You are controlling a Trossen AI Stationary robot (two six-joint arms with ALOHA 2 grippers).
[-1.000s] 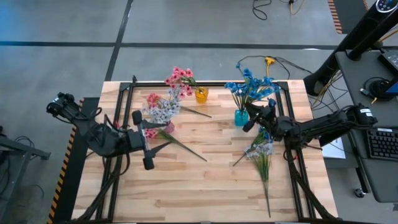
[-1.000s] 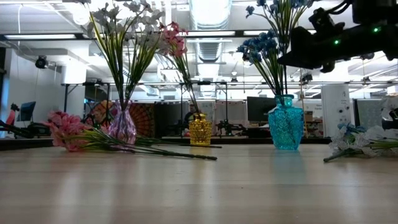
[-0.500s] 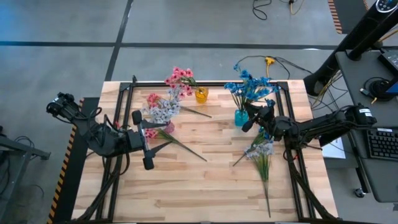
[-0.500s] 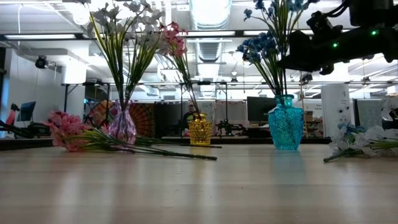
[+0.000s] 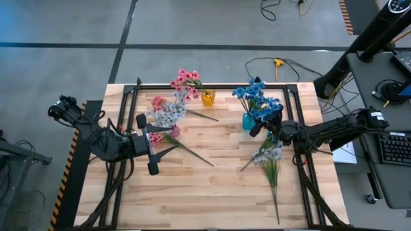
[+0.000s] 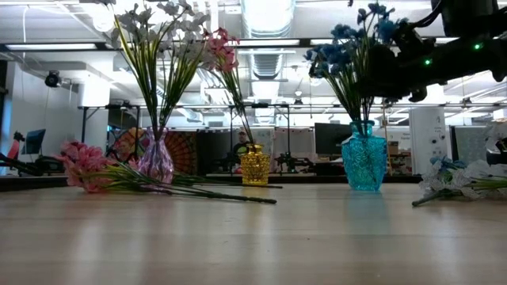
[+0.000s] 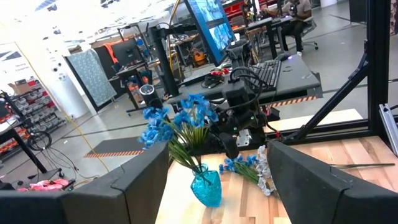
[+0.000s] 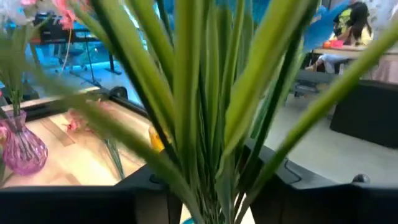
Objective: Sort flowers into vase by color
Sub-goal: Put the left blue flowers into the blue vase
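Note:
A teal vase [image 5: 248,120] [image 6: 364,162] stands at the far right and holds blue flowers [image 5: 257,99] [image 6: 348,47]. My right gripper [image 5: 264,122] [image 6: 396,63] hangs level just above the vase's mouth. It is open, and the green stems [image 8: 205,124] rise between its fingers. A purple vase [image 6: 156,162] holds white-lavender flowers [image 5: 168,115]. A yellow vase [image 5: 207,98] holds pink flowers [image 5: 186,79]. A pink sprig [image 5: 183,146] lies flat on the table. My left gripper [image 5: 157,146] waits open at the left.
Pale and blue sprigs [image 5: 271,160] [image 6: 463,182] lie flat on the table near the right edge, just in front of my right arm. A black frame [image 5: 218,85] runs along the table's far edge and sides. The near half of the wooden top [image 5: 212,199] has free room.
The blue sprig at my right gripper has sunk down into the teal vase. Its blossoms stand lower now and are bunched with the other blue ones. My right arm has stayed above the vase.

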